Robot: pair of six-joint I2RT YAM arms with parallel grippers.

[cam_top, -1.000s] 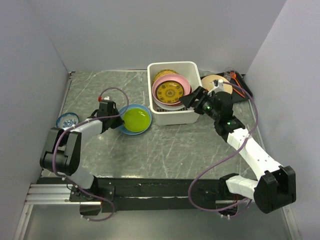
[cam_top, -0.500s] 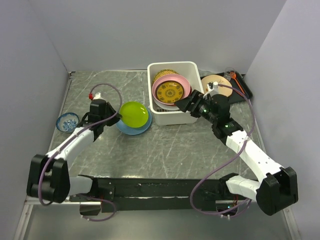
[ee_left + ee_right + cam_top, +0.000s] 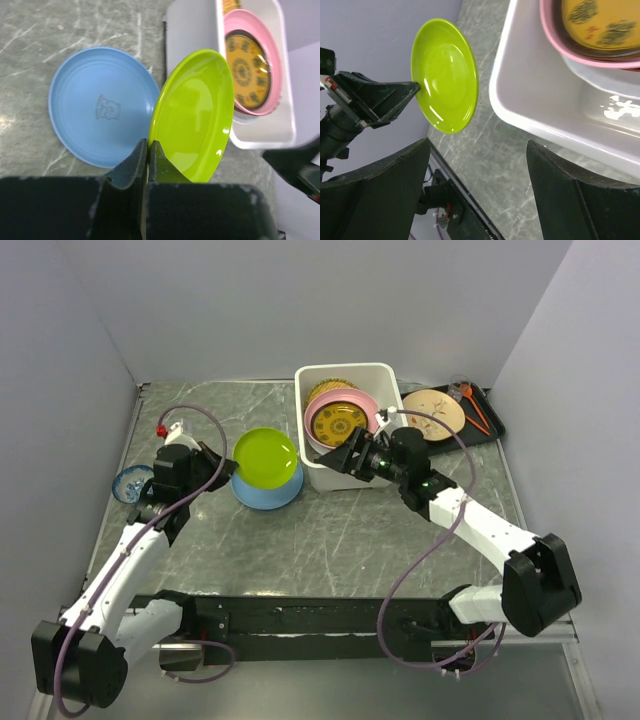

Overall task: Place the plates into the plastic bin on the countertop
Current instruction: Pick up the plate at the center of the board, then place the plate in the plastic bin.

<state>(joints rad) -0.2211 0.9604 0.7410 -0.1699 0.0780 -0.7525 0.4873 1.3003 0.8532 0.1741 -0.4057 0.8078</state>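
My left tool (image 3: 148,146) has its fingers pinched together on the rim of the green plate (image 3: 192,115). The plate stands out ahead of the fingers, tilted on edge and clear of the desk (image 3: 330,540). Just below the tool and a little to its left, the blue plate (image 3: 102,105) lies flat on the desk, its right edge partly under the green one. The bin (image 3: 260,142) sits ahead of this tool and to its right, close to the far edge of the green plate but apart from it. Inside it the pink plate (image 3: 277,60) leans with the yellow patterned plate (image 3: 247,70) resting in it. There seems to be a white plate beneath those, though I can only see a sliver.

My right tool (image 3: 478,145) has its fingers spread wide with nothing between them. It hangs by the bin's near left corner, the white wall just to its right, and the green plate faces it from the left. Whether it touches the bin I cannot tell.

Well behind the right tool, the cream plate (image 3: 432,412) rests on the black tray (image 3: 490,427). The small blue bowl (image 3: 133,481) sits on the desk behind the left tool.
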